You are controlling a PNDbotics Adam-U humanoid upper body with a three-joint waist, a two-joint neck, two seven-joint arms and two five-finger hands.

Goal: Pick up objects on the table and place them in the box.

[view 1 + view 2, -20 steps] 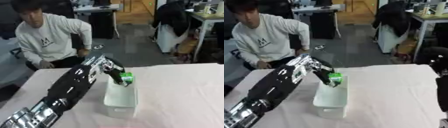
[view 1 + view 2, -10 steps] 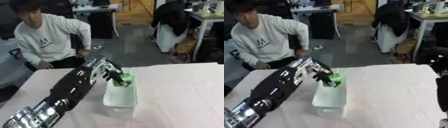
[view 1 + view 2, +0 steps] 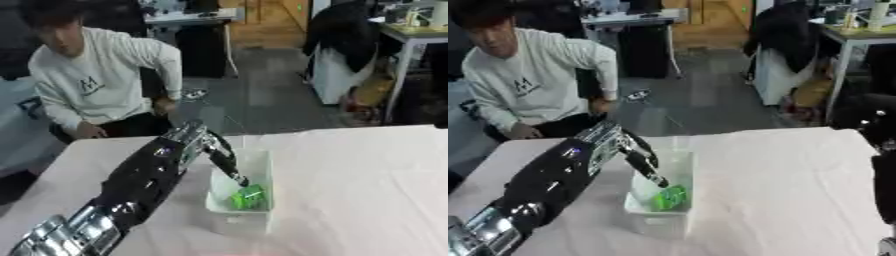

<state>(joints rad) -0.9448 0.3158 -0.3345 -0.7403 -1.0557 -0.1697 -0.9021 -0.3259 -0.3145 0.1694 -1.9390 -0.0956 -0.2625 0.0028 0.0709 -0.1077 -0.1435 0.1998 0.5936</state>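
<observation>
Green object (image 3: 248,196) lies at the near end of the white box (image 3: 262,165), just beneath the left hand (image 3: 220,159), whose fingers point down at a slant, holding nothing, and could snag the rim when lifting out.

Our left hand (image 3: 219,159) reaches down into the box (image 3: 217,205), whose white walls close in beside and below the fingers, with the green object (image 3: 248,197) just beneath the fingertips. To the hand's right the pink worktop (image 3: 359,190) lies open; above the box the way up is free.
</observation>
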